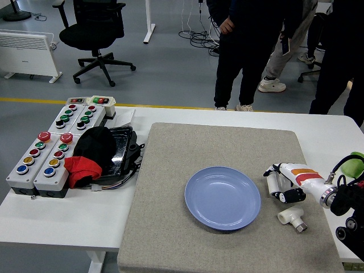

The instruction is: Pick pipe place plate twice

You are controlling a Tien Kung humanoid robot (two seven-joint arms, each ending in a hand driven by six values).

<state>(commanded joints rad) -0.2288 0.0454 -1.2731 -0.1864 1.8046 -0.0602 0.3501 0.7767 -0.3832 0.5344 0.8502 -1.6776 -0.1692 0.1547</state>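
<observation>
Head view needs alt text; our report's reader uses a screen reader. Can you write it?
The robot's right hand closes around a short white pipe piece on a grey mat, just right of an empty blue plate. A second white pipe fitting lies nearer the camera; button boxes sit at the table's left.

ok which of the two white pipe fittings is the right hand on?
The straight pipe piece just right of the blue plate; the right hand has its fingers around it. The tee fitting lies free, nearer the table's front edge.
</observation>
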